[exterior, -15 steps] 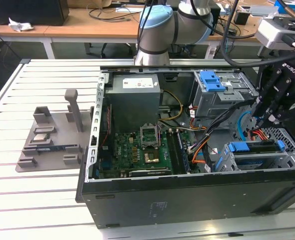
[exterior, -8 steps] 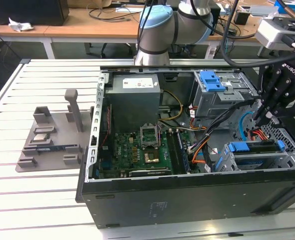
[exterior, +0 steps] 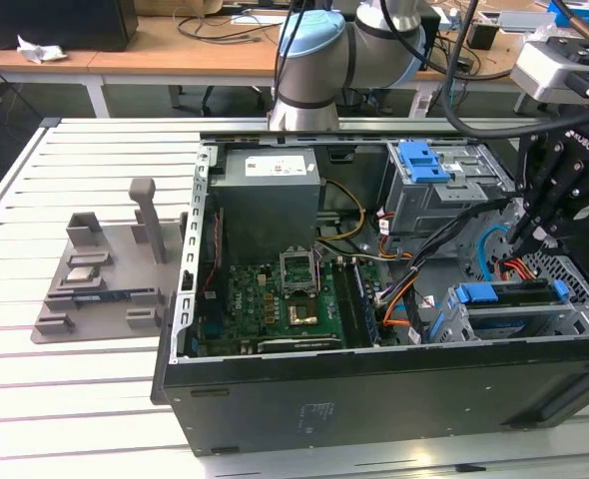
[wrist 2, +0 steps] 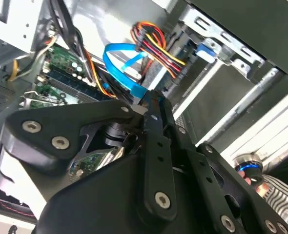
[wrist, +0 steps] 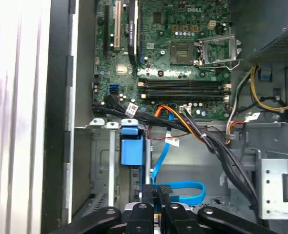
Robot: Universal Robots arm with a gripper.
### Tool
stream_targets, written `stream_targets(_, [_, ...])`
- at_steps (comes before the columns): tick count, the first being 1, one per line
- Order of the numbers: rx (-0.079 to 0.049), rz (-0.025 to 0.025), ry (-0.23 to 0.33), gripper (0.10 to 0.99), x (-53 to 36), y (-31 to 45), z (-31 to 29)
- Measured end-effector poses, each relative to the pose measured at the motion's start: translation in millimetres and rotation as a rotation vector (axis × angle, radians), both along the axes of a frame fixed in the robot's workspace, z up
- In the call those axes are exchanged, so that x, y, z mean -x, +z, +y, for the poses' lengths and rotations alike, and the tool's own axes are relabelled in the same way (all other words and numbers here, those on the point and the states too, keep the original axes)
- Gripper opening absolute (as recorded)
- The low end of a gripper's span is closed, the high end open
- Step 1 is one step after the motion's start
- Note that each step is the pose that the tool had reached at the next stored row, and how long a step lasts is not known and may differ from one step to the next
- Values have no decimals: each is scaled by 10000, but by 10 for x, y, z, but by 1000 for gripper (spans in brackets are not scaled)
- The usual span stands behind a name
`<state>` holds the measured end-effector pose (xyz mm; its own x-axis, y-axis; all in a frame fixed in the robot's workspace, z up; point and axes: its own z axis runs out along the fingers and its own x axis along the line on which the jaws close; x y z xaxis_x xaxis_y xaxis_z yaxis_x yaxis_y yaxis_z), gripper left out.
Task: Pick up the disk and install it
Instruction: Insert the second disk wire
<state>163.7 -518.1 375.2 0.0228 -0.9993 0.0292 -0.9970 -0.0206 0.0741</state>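
In the exterior view the disk (exterior: 511,302) lies flat in the grey drive cage (exterior: 454,321) at the case's front right corner, with blue rail ends showing at both sides. My black gripper (exterior: 530,237) hangs just above and behind it, inside the open computer case (exterior: 374,389). In both wrist views the fingers (wrist 2: 154,146) stand pressed together. The end of a flat blue cable (wrist 2: 129,73) sits right at the fingertips (wrist: 149,192); I cannot tell whether it is pinched. A blue plastic piece (wrist: 132,151) marks the cage edge.
The green motherboard (exterior: 275,299) fills the case floor and a grey power-supply box (exterior: 270,195) stands behind it. A second cage with a blue latch (exterior: 424,160) sits at the back right. Cable bundles (wrist: 217,141) cross near the gripper. A grey fixture (exterior: 105,269) rests on the slatted table.
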Motion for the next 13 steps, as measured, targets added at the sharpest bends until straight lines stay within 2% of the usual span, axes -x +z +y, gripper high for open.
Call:
stream_targets(2, [29,0,1,161,0,-20,-45])
stream_targets(7, [37,3,9,161,0,-117,-65])
stream_targets(9, [49,3,12,161,0,-138,-91])
stream_targets(11, [67,2,18,161,0,-163,-143])
stream_targets(13, [86,3,22,161,0,-180,-161])
